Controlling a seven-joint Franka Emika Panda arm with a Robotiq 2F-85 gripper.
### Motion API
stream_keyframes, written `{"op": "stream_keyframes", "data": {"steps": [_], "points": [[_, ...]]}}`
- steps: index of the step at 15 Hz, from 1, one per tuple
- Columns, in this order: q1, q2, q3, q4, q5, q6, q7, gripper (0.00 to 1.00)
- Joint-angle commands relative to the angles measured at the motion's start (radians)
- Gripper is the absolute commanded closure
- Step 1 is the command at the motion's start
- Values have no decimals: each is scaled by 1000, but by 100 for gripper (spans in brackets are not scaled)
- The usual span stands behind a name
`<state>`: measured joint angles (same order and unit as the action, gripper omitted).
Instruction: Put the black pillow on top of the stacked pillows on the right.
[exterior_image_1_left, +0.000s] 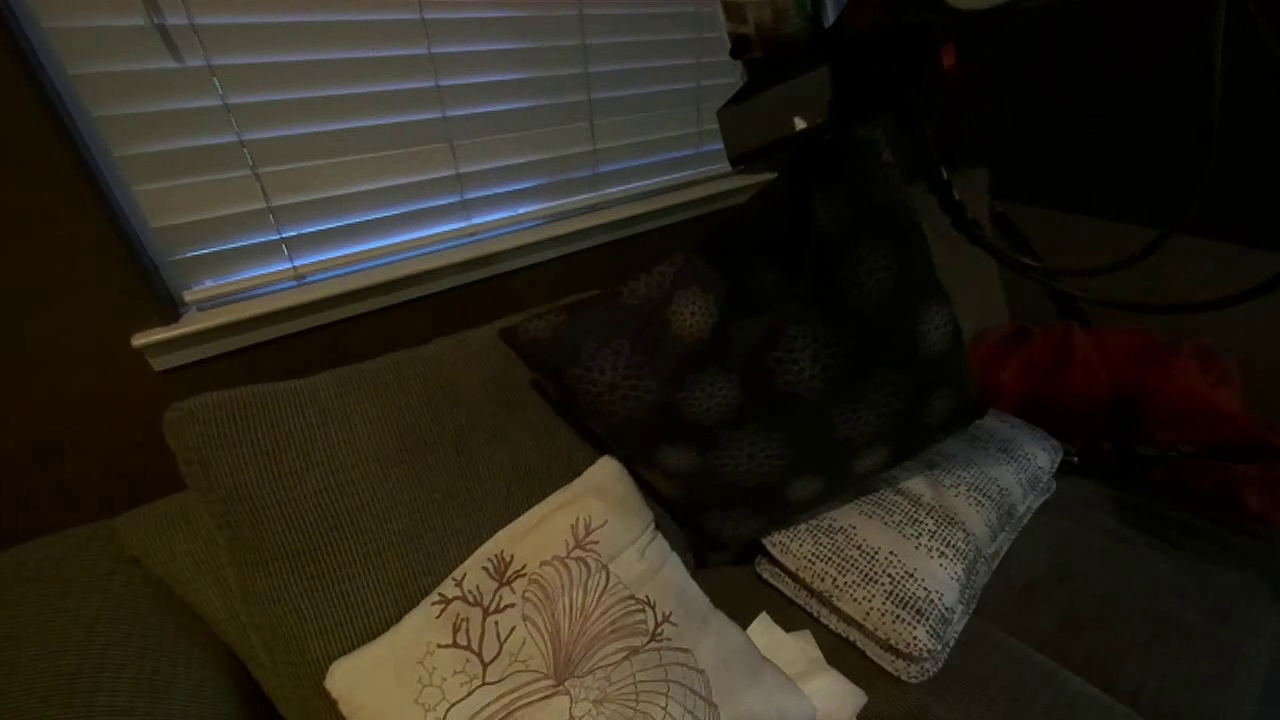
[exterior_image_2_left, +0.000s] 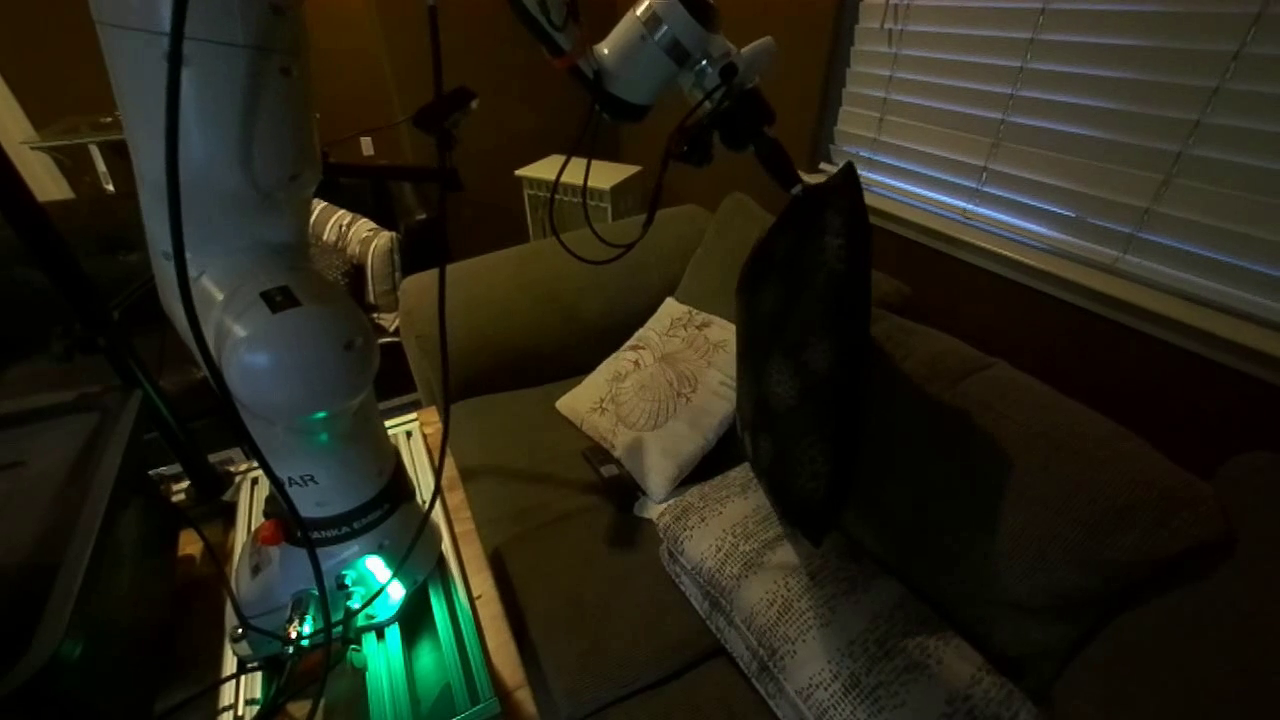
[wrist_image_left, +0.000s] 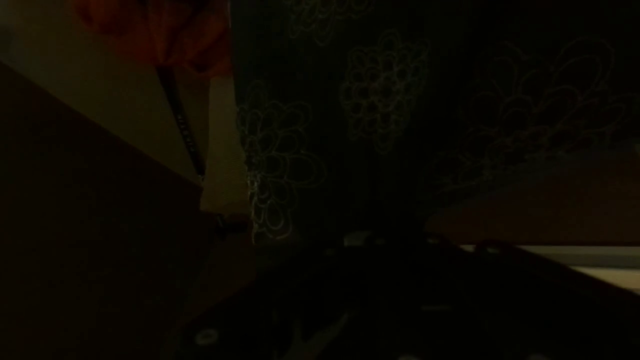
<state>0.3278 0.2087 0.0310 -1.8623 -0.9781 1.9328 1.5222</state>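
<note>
The black pillow (exterior_image_1_left: 800, 390) hangs upright from my gripper, dark with pale flower outlines. It also shows edge-on in an exterior view (exterior_image_2_left: 805, 350) and fills the upper middle of the wrist view (wrist_image_left: 325, 130). My gripper (exterior_image_2_left: 795, 188) is shut on its top corner; in the wrist view the dark jaws (wrist_image_left: 385, 240) are hard to make out. The stacked pillows (exterior_image_1_left: 910, 550), pale with dark speckled bands, lie flat on the sofa seat, also in an exterior view (exterior_image_2_left: 800, 610). The black pillow's lower edge is at their back side; I cannot tell if they touch.
A white shell-embroidered cushion (exterior_image_1_left: 590, 620) leans beside the black pillow, also in an exterior view (exterior_image_2_left: 655, 385). The sofa back cushions (exterior_image_1_left: 370, 470) and windowsill (exterior_image_1_left: 450, 265) are behind. A red cloth (exterior_image_1_left: 1110, 390) lies beyond the stacked pillows. Something small and white lies on the seat.
</note>
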Motion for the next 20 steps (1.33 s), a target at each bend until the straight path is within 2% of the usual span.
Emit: {"op": "stream_keyframes", "data": {"steps": [1, 9, 20], "points": [[-43, -107, 32, -67, -95, -28, 20, 99], [-113, -158, 44, -133, -196, -13, -21, 99], [-197, -213, 25, -200, -250, -7, 34, 99]]}}
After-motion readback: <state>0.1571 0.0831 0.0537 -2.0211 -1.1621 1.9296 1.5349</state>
